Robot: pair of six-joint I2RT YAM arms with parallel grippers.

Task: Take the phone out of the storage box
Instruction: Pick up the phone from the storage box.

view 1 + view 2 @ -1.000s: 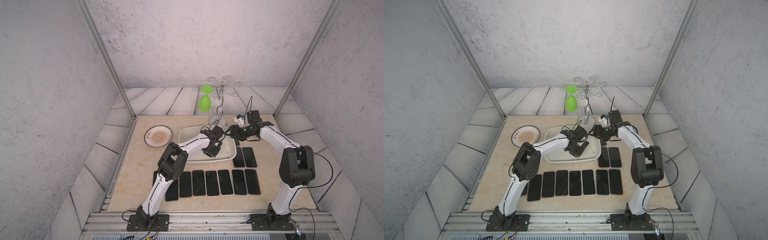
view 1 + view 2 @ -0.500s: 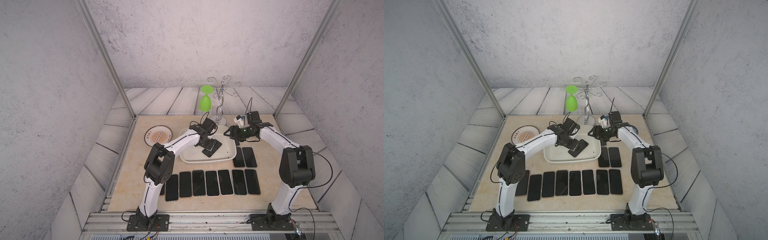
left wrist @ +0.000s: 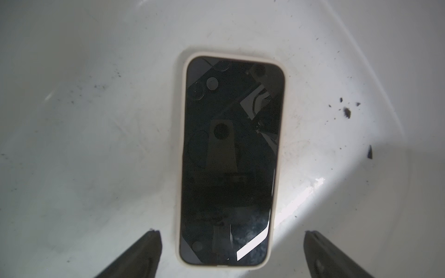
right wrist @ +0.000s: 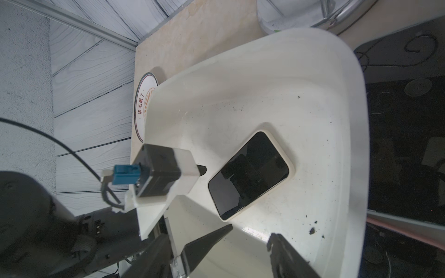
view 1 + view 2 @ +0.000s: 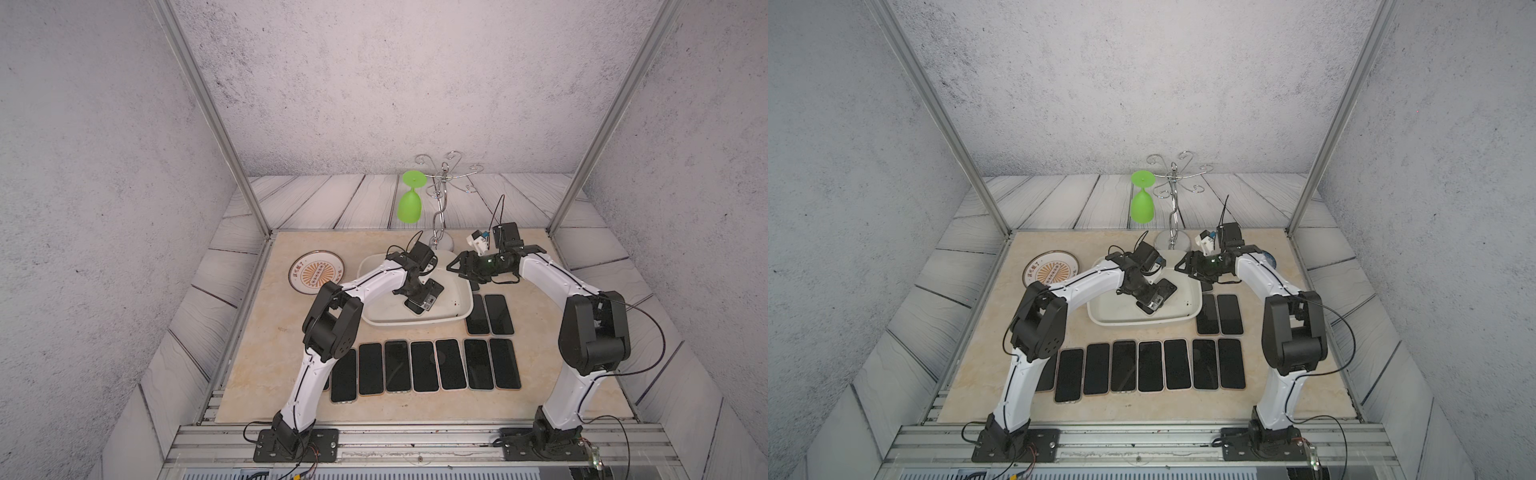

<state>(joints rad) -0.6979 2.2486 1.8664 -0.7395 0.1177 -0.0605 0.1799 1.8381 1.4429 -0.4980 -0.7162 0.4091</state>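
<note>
Left wrist view: phone (image 3: pixel 231 158) lies flat on the box (image 3: pixel 96 120) floor, left gripper (image 3: pixel 232 232) open, flanking it; right gripper (image 4: pixel 251 230) open, empty, near. Closing too high could skid the phone away.

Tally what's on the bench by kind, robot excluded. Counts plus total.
phones: 12 (1 in the storage box, 11 on the table; two of those largely hidden)
storage box: 1
plate: 1
green goblet: 1
wire rack: 1
bowl: 1, mostly hidden
Total: 17
</note>
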